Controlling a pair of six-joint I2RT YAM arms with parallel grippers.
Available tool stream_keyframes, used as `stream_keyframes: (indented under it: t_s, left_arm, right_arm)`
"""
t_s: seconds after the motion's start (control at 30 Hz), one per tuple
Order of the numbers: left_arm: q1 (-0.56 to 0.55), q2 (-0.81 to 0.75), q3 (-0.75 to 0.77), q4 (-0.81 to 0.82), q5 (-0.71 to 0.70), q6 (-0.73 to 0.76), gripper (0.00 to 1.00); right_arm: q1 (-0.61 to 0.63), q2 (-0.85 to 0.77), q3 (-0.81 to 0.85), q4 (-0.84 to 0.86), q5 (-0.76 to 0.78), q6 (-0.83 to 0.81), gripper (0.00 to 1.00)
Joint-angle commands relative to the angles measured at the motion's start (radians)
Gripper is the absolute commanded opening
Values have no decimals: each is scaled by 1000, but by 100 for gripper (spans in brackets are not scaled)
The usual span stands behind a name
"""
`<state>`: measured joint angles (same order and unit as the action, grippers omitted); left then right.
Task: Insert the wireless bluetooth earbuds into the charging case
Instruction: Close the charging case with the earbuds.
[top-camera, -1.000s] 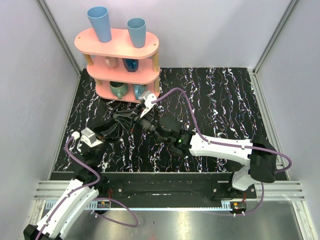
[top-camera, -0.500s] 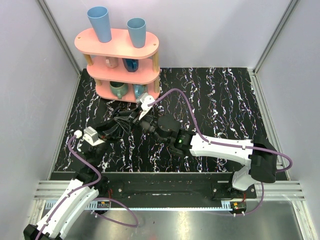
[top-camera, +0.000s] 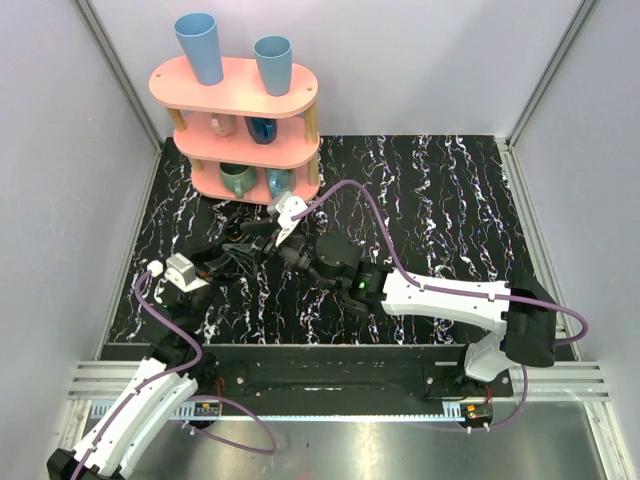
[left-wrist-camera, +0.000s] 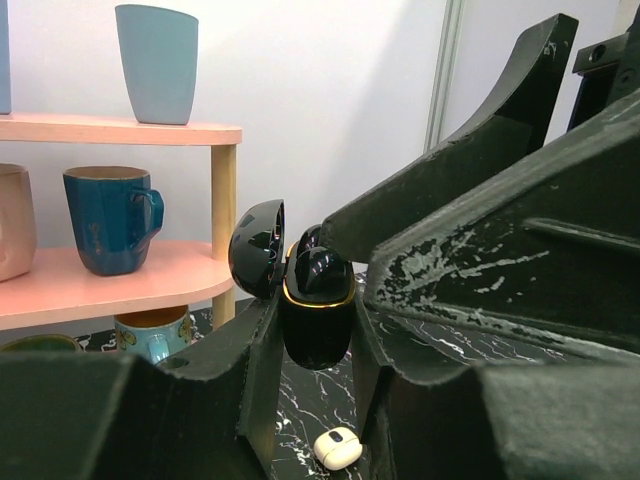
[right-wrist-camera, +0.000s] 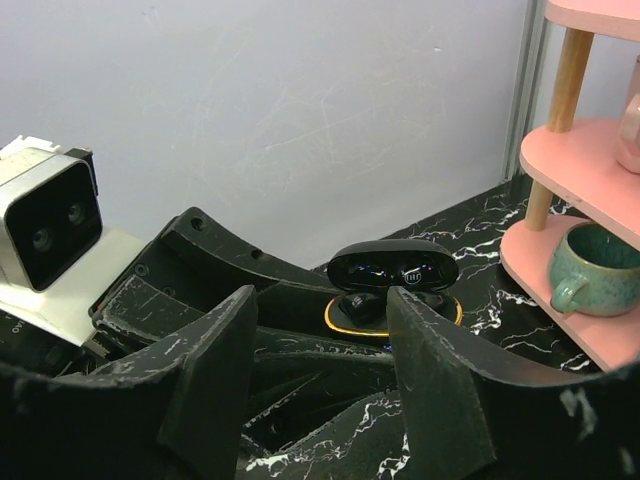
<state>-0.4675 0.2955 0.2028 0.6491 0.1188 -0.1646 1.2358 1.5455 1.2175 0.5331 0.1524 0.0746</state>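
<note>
Left wrist view: the left gripper (left-wrist-camera: 315, 345) is clamped on the black charging case (left-wrist-camera: 316, 300), which stands upright between its fingers with the lid swung open to the left. What looks like a cream-white earbud (left-wrist-camera: 337, 448) lies on the surface (left-wrist-camera: 305, 410) just below its fingertips. Right wrist view: the right gripper (right-wrist-camera: 320, 335) gapes empty — the case sits just ahead of its tips, long axis across the gap. Top view: the grippers meet tip to tip, so the free right one seems best placed to fetch that earbud.

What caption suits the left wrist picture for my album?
Left jaws grip an open black clamshell case, a pale nub lying on the table below.
</note>
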Motion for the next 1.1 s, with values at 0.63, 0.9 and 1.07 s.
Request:
stream_keyframes:
  t_s: [0.63, 0.9, 1.07]
  left_arm:
    - [0, -12, 41, 110, 33, 2, 0]
    - [1, 5, 66, 64, 145, 30, 0]
    - [1, 16, 98, 27, 217, 62, 0]
  right_arm:
    - [-16, -73, 147, -114, 136, -133, 71]
    - [-88, 80, 506, -528, 87, -96, 71]
    - [-108, 129, 582, -699, 62, -81, 70]
